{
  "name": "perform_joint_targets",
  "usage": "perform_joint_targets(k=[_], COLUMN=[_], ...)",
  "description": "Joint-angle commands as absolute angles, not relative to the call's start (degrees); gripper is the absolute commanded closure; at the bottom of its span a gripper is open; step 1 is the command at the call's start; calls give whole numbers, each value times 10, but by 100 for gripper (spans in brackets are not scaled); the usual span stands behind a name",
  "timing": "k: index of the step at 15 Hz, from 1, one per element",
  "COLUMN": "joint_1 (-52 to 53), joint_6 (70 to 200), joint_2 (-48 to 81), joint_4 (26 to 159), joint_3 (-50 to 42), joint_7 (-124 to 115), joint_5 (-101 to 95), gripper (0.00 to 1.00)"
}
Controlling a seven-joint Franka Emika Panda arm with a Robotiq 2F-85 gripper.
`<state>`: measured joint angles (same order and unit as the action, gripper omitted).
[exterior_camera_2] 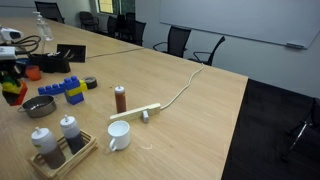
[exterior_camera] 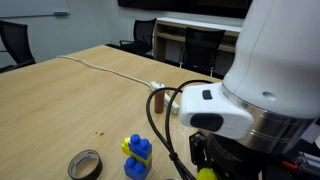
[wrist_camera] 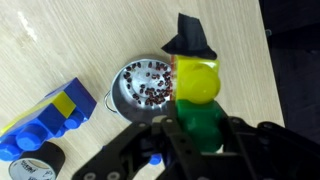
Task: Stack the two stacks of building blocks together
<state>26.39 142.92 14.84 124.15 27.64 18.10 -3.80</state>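
Observation:
My gripper (wrist_camera: 197, 128) is shut on a stack of green and yellow blocks (wrist_camera: 198, 84) and holds it above the table, over a metal bowl. In an exterior view this held stack (exterior_camera_2: 12, 92) shows green, yellow and red at the far left, under the gripper (exterior_camera_2: 10, 78). The blue and yellow block stack (wrist_camera: 48, 120) stands on the table to the left of the held stack. It also shows in both exterior views (exterior_camera: 137, 157) (exterior_camera_2: 66, 90). In an exterior view the gripper (exterior_camera: 206, 166) is mostly hidden by the arm.
A metal bowl of dark beans (wrist_camera: 143, 84) (exterior_camera_2: 38, 106) lies under the gripper. A dark tape roll (exterior_camera: 85, 164) (wrist_camera: 34, 166), a brown shaker bottle (exterior_camera_2: 120, 98), a white mug (exterior_camera_2: 119, 136), a tray of shakers (exterior_camera_2: 62, 148) and a white cable (exterior_camera: 110, 68) are on the table.

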Motion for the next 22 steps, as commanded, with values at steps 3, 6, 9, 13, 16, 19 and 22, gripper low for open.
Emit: perform_joint_targets(k=[3, 6, 9, 13, 16, 19, 22], joint_1=[266, 274, 284, 312, 309, 309, 309], joint_6=[1398, 1382, 1383, 1388, 1403, 1403, 1403], joint_2=[145, 166, 199, 238, 237, 238, 238], joint_4=[1213, 1176, 1134, 1085, 1096, 1094, 1093], joint_3=[250, 228, 217, 204, 209, 206, 206], joint_7=[106, 47, 4, -53, -40, -41, -41], joint_5=[-60, -90, -108, -124, -113, -114, -114], gripper=[89, 89, 89, 89, 64, 64, 64])
